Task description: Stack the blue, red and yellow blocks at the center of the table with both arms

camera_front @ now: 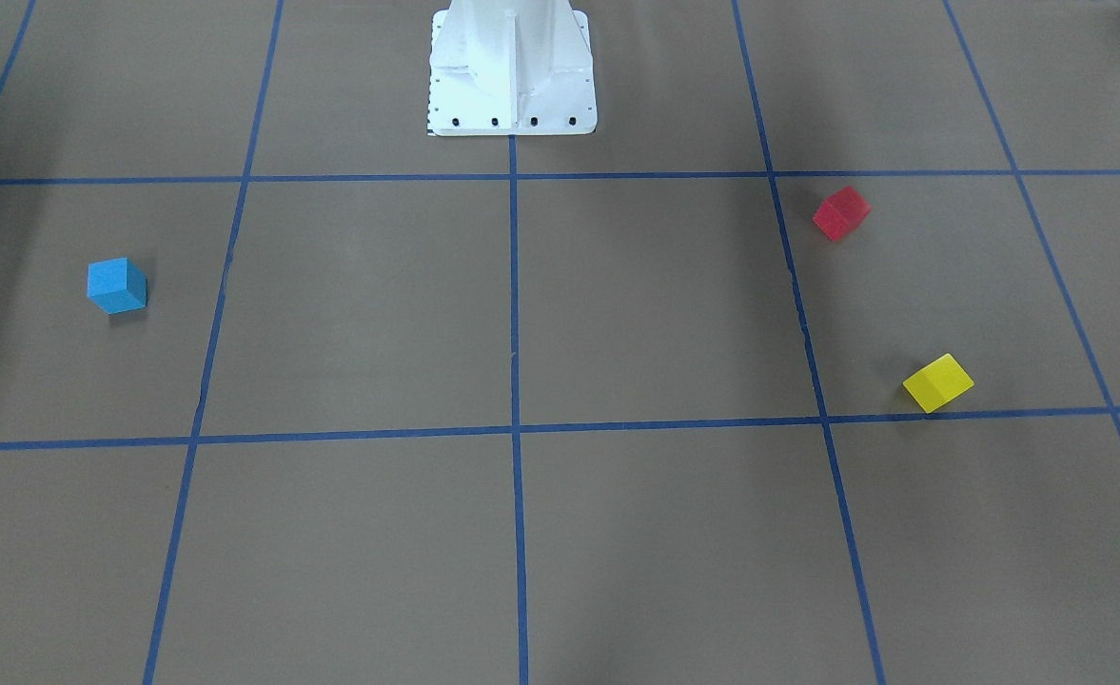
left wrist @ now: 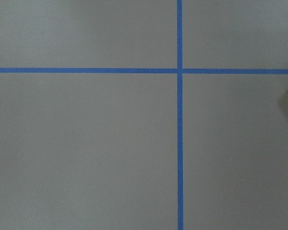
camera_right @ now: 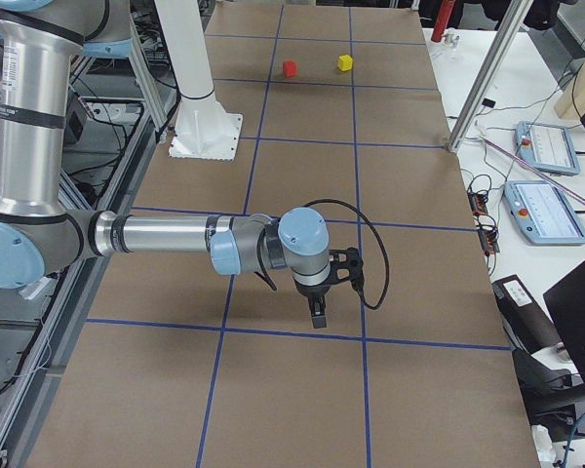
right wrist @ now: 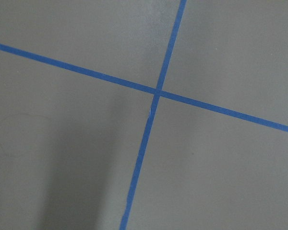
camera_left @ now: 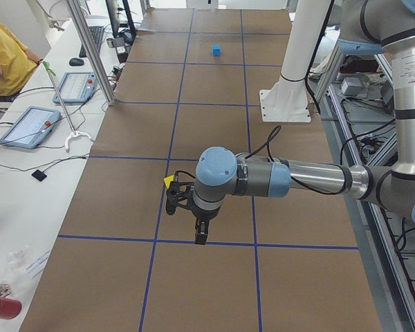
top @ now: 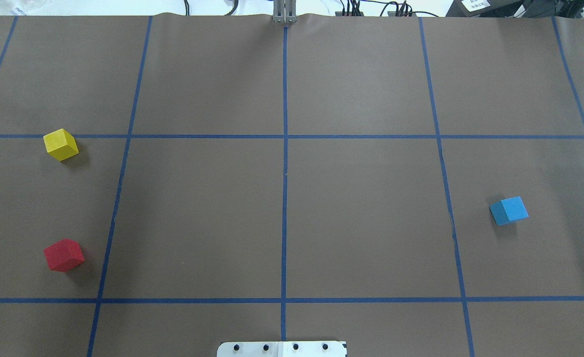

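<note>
None of the three blocks is stacked. Each sits alone on the brown-papered desk (top: pixel 197 223), and all are away from its centre, where the blue tape lines (top: pixel 285 173) cross.

The yellow block (top: pixel 61 144) and the red block (top: pixel 64 255) are on my left half. The red one is nearer my white base (camera_front: pixel 512 67) and the yellow one farther out, with a clear gap between them. The blue block (top: pixel 509 210) sits by itself on my right half, well apart from the other two.

My left arm (camera_left: pixel 263 178) stretches out level over the left end of the desk, and my left jaws point straight down above the paper with nothing in them that I can see. From the camera at that end, the yellow block shows just past my wrist and is partly hidden by it. My left wrist camera catches only a sliver of yellow at its right edge, off to the side of a tape crossing, so that block is to one side of the jaws and not beneath them. I cannot tell whether these jaws are apart or together.

My right arm (camera_right: pixel 166 234) reaches level over the right end, and my right jaws hang downward above a tape line. Their wrist camera shows a tape crossing on brown paper. I cannot tell how far the blue block is from these jaws, but they are wide apart.
</note>
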Robot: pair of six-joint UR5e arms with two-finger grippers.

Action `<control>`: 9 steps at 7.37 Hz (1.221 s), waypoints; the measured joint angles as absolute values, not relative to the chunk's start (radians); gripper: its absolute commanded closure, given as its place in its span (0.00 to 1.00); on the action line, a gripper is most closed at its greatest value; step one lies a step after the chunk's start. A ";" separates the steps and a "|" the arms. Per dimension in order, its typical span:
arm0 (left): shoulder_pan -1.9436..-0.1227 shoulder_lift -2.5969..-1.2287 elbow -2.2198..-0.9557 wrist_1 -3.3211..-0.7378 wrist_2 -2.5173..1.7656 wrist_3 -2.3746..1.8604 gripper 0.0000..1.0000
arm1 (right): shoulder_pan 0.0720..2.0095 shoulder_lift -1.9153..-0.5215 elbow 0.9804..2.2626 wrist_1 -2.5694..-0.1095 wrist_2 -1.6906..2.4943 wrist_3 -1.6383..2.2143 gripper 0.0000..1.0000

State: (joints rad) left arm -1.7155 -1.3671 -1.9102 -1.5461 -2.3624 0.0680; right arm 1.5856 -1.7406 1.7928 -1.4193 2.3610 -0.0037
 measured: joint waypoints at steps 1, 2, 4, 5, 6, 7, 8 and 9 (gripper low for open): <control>-1.715 -1.381 -1.910 -1.561 -2.364 0.067 0.00 | 1.586 -1.732 1.796 -1.407 2.362 0.003 0.00; -1.715 -1.395 -1.905 -1.609 -2.364 0.067 0.00 | 1.586 -1.716 1.796 -1.366 2.362 0.009 0.00; -1.712 -1.478 -1.814 -1.843 -2.364 0.065 0.00 | 1.573 -1.681 1.793 -1.237 2.379 0.063 0.00; -1.709 -1.516 -1.763 -1.913 -2.366 0.065 0.00 | 1.562 -1.675 1.788 -1.161 2.402 0.114 0.00; -1.703 -1.535 -1.738 -1.942 -2.367 0.066 0.00 | 1.535 -1.675 1.782 -1.078 2.417 0.178 0.00; -1.698 -1.543 -1.730 -1.954 -2.368 0.067 0.00 | 1.477 -1.673 1.789 -1.027 2.413 0.285 0.00; -1.695 -1.545 -1.726 -1.958 -2.368 0.067 0.00 | 1.398 -1.672 1.819 -1.002 2.378 0.408 0.00; -1.694 -1.546 -1.726 -1.960 -2.368 0.067 0.00 | 1.305 -1.677 1.863 -0.992 2.317 0.526 0.00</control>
State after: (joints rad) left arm -1.6943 -1.5462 -1.7263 -1.9601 -2.3684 0.0674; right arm 1.3052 -1.6773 1.8627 -0.9915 2.3173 0.5261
